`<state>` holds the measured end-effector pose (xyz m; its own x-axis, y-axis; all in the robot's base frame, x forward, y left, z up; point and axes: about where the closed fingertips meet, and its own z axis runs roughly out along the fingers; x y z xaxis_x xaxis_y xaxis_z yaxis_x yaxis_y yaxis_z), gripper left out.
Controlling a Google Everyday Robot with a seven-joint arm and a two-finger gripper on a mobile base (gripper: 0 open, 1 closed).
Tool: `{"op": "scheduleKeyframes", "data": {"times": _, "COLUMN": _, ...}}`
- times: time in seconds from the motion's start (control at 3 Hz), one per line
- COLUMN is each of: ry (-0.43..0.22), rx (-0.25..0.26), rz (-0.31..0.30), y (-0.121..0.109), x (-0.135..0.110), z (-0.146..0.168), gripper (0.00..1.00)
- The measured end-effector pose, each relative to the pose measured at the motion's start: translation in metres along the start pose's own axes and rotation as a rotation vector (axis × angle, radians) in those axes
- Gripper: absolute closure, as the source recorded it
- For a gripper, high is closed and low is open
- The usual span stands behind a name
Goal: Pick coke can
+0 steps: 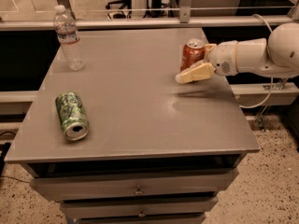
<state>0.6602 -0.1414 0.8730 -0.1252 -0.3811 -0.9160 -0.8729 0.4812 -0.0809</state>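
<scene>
The coke can [192, 53], orange-red with a silver top, stands upright near the right edge of the grey table [135, 106]. My gripper [192, 62] reaches in from the right on a white arm [261, 52]. It is open, with its jaws on either side of the can. One pale finger [194, 73] lies in front of the can's lower part. The other finger [210, 46] shows just behind the can's right side. The can rests on the table.
A green patterned can [71, 115] lies on its side at the front left. A clear plastic water bottle [68, 37] stands at the back left. Drawers [138, 190] sit under the tabletop. A railing [140, 22] runs behind the table.
</scene>
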Motion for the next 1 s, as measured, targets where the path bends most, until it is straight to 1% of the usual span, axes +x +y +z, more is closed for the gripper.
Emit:
{"op": "scheduleKeyframes", "data": {"times": 0.33, "ry": -0.04, "rx": -0.008, "rz": -0.008, "y": 0.002, "x": -0.006, "z": 0.009, "gripper": 0.47}}
{"op": "scheduleKeyframes", "data": {"times": 0.67, "ry": -0.06, "rx": 0.002, "rz": -0.025, "y": 0.002, "x": -0.015, "z": 0.005, "gripper": 0.72}}
{"op": "scheduleKeyframes", "data": {"times": 1.0, "ry": -0.089, "rx": 0.04, "rz": -0.062, "y": 0.002, "x": -0.044, "z": -0.016, "gripper": 0.95}}
